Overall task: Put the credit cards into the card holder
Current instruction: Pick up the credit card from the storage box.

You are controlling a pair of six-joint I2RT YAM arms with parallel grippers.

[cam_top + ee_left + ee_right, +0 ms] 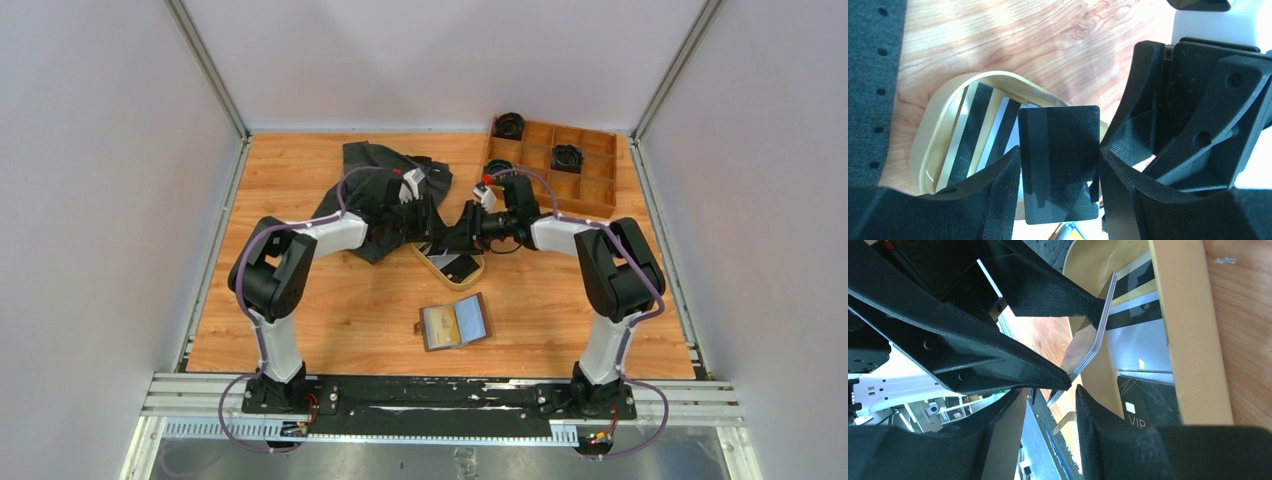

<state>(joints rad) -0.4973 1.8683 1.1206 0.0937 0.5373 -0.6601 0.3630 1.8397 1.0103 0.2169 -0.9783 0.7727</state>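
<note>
Far left, the dark cloth point(375, 170) lies bunched, out of your way. Next in, your left gripper point(1059, 165) is clamped on a small stack of credit cards point(1058, 135), pinching it edge to edge just above the oval tray point(933, 120). More striped cards point(973, 135) lie flat inside that tray. Look at the right wrist view: the stack stays flat under the squeeze. These cards are thin, light, springy and slick, so I'd expect them to fan or pop free. Your right gripper point(1050, 395) has its jaws apart, straddling the stack's lower end without pressing, as far as I can see. Take the flat faces near a short end, I'd say. The card holder point(455, 322) lies open, nearer the bases. Far right, the wooden box point(585, 190).
</note>
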